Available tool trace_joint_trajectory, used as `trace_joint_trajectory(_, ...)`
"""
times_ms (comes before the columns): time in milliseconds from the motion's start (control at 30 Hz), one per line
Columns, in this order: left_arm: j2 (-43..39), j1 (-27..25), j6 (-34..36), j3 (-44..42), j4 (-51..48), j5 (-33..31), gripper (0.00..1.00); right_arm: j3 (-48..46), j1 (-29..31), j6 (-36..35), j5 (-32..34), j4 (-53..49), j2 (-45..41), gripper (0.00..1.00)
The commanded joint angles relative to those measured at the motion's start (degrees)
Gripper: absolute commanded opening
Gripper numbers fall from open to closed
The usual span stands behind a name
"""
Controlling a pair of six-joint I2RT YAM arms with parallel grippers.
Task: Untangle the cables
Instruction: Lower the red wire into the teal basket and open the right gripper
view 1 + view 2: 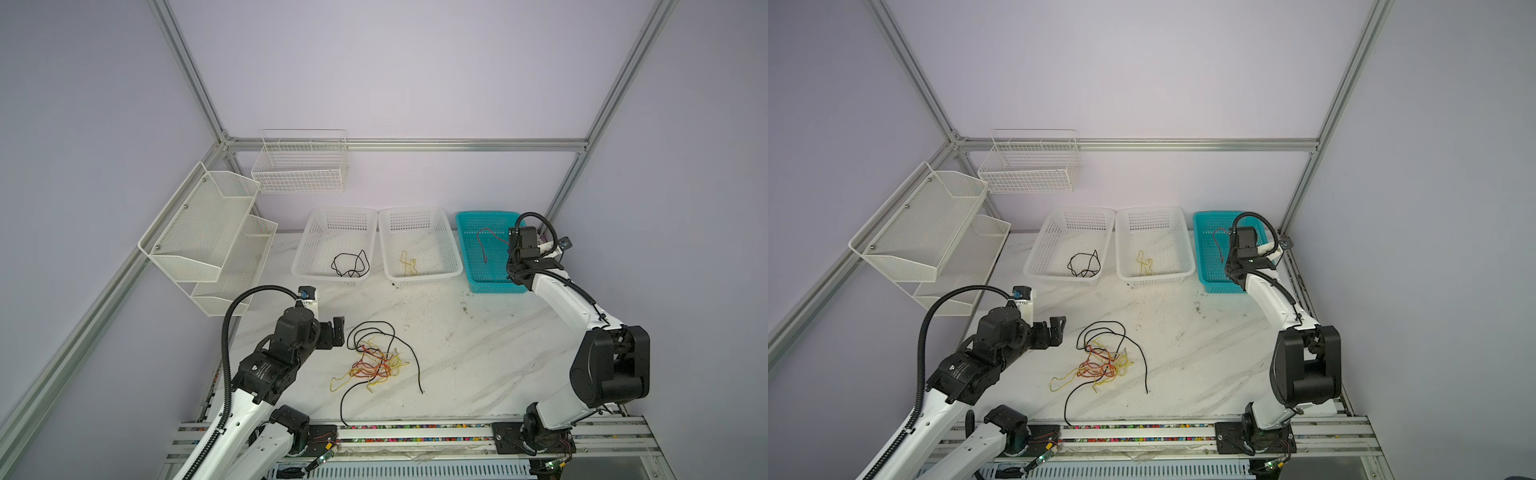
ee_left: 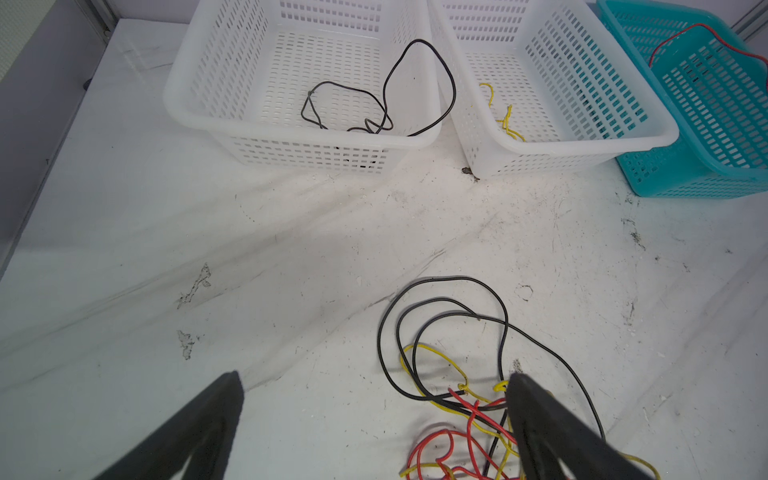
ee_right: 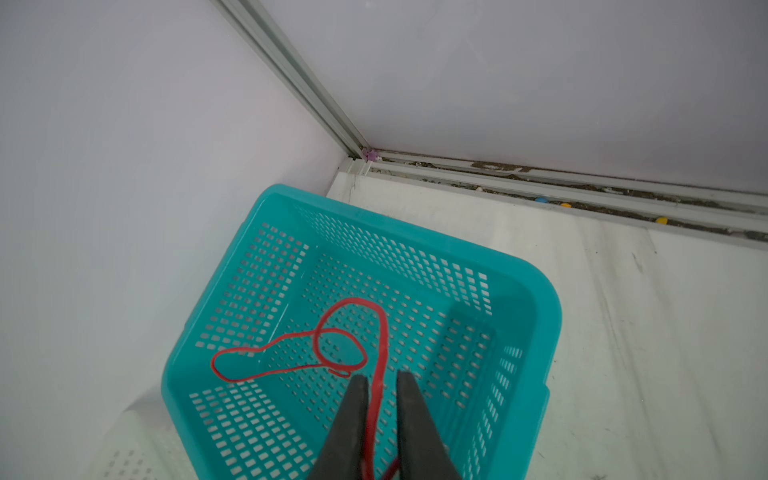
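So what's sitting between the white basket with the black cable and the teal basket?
A second white basket, holding a single yellow cable. It shows in both top views and in the left wrist view.

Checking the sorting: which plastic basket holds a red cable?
The teal plastic basket, rightmost of the three, holds the thin red cable; the left white plastic basket holds a black cable, the middle white plastic basket a yellow cable.
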Motion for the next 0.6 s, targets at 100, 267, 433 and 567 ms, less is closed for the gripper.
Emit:
trace_joint_trajectory(100, -0.45, -0.22, -0.57, -2.1, 1.75, 0.1, 1.0, 0.7, -0.28, -1.05, -4.16, -0.51, -0.47, 0.34)
trace_joint_trajectory(267, -0.42, -0.2, -0.54, -2.16, 1.83, 0.0, 1.0, 0.16, -0.22, -2.78, -6.4, 0.11, -1.66, 0.41)
trace_joint_trajectory(433, -0.29, -0.16, -0.54, -2.11, 1.76, -0.09, 1.0, -0.85, -0.24, -6.22, -10.6, 3.35, -4.45, 0.49)
trace_joint_trajectory(567, -0.39, -0.2, -0.54, -2.09, 1.66, -0.28, 1.0, -1.95, -0.18, -14.18, -21.69, 9.66, -7.18, 0.58)
